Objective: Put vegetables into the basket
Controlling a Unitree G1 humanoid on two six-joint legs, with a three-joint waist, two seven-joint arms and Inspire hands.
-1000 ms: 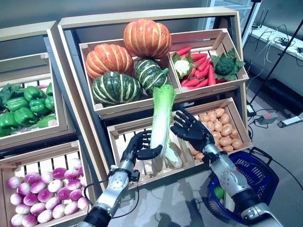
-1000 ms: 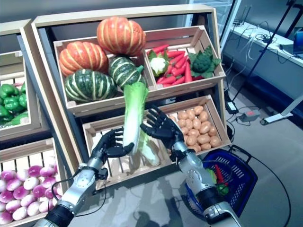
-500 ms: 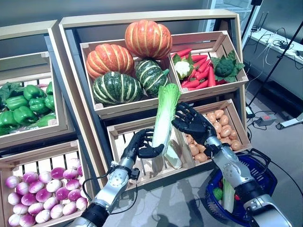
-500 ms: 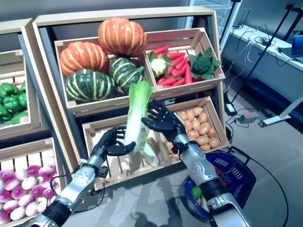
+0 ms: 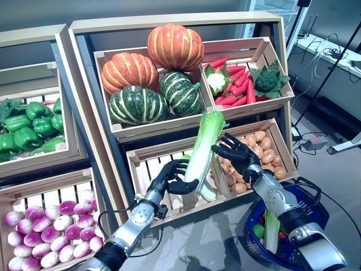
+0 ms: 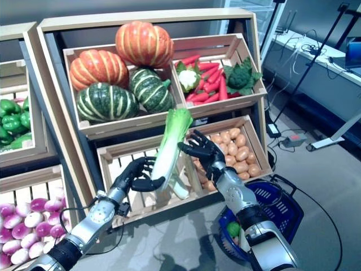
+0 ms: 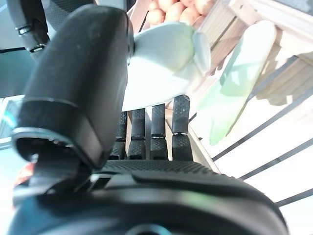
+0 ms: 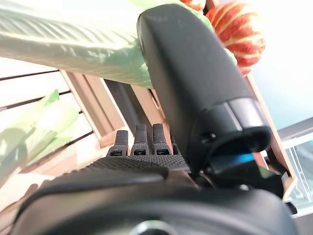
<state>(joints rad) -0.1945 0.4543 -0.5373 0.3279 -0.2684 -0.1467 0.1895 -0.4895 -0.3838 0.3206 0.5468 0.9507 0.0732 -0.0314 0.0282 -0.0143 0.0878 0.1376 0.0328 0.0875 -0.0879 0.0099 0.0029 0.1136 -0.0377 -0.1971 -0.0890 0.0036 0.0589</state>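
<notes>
A long Chinese cabbage [image 5: 202, 151], white at the base and leafy green on top, hangs tilted in front of the lower slatted crate [image 5: 148, 164]. My left hand [image 5: 171, 179] is shut on its white lower stalk [image 7: 166, 54], thumb on one side and fingers curled under it. My right hand [image 5: 240, 156] is open with spread fingers against the leafy upper part [image 8: 73, 49], the thumb lying on it. The blue basket [image 5: 313, 199] stands on the floor at the lower right, under my right forearm, and holds a green pepper [image 5: 258, 230] and a pale stalk.
A second cabbage [image 5: 208, 191] lies in the slatted crate. Potatoes [image 5: 265, 157] fill the crate beside it. Above are pumpkins [image 5: 148, 73] and carrots with cauliflower and broccoli [image 5: 242, 82]. Green peppers [image 5: 31, 127] and purple turnips [image 5: 51, 231] sit at the left.
The cabbage has come down and tipped, its leafy top swinging to the right. My right hand has dropped lower and rightward with it. My left hand keeps its hold.
</notes>
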